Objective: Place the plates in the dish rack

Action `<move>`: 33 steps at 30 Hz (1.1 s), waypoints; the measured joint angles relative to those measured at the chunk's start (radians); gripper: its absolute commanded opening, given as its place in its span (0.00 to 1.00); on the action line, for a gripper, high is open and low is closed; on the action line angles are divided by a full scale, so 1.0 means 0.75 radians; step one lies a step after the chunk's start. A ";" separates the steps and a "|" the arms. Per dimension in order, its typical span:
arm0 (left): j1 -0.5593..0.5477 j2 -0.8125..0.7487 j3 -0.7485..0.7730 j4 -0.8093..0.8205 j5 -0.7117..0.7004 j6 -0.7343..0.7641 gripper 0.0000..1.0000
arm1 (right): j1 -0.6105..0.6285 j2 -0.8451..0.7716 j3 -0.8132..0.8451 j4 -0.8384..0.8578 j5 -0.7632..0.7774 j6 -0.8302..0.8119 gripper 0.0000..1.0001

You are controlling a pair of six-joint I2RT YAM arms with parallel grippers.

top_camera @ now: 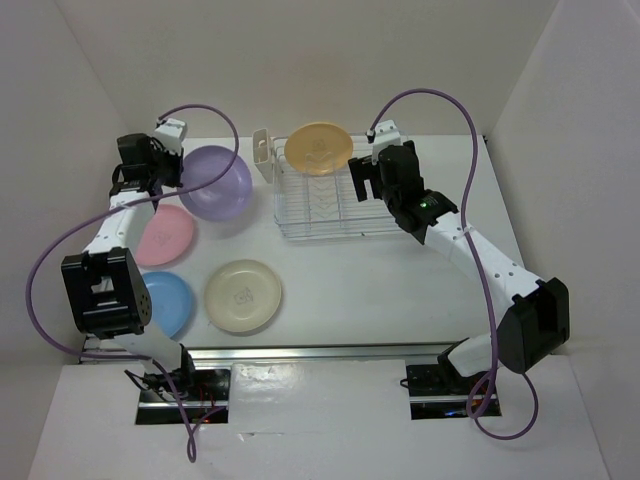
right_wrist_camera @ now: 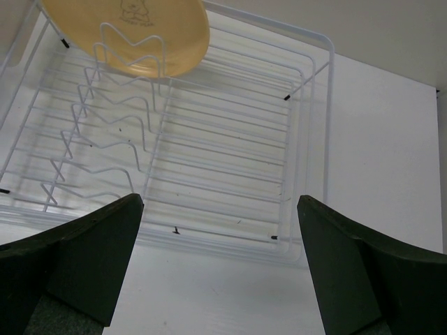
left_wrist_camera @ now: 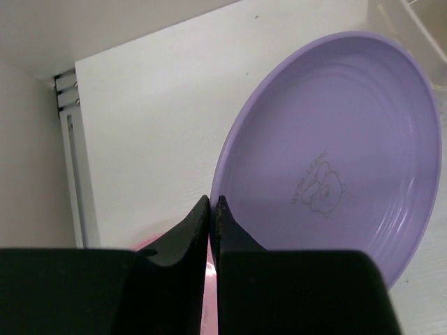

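Note:
My left gripper (top_camera: 172,170) is shut on the rim of the lavender purple plate (top_camera: 217,181) and holds it tilted above the table at the back left; in the left wrist view the plate (left_wrist_camera: 335,167) fills the right side, its edge pinched at the gripper (left_wrist_camera: 211,202). The orange plate (top_camera: 317,147) stands in the far end of the dish rack (top_camera: 325,205), also seen in the right wrist view (right_wrist_camera: 133,35). My right gripper (top_camera: 362,180) is open and empty over the rack's right edge (right_wrist_camera: 318,139). The pink (top_camera: 165,236), sky blue (top_camera: 168,302) and cream (top_camera: 243,295) plates lie flat.
A white cutlery cup (top_camera: 263,157) hangs at the rack's left far corner. White walls enclose the table on three sides. Purple cables arc over both arms. A metal rail (top_camera: 320,352) runs along the near edge.

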 measured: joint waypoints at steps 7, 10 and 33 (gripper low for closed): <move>-0.002 -0.054 -0.076 0.523 0.300 -0.149 0.00 | 0.000 0.000 0.000 -0.001 -0.011 0.011 1.00; -0.106 -0.071 -0.044 0.722 0.302 -0.116 0.00 | 0.000 0.000 0.000 -0.001 -0.010 0.013 1.00; -0.743 0.311 0.029 1.319 -0.071 0.839 0.00 | 0.000 -0.009 -0.040 0.000 0.016 0.013 1.00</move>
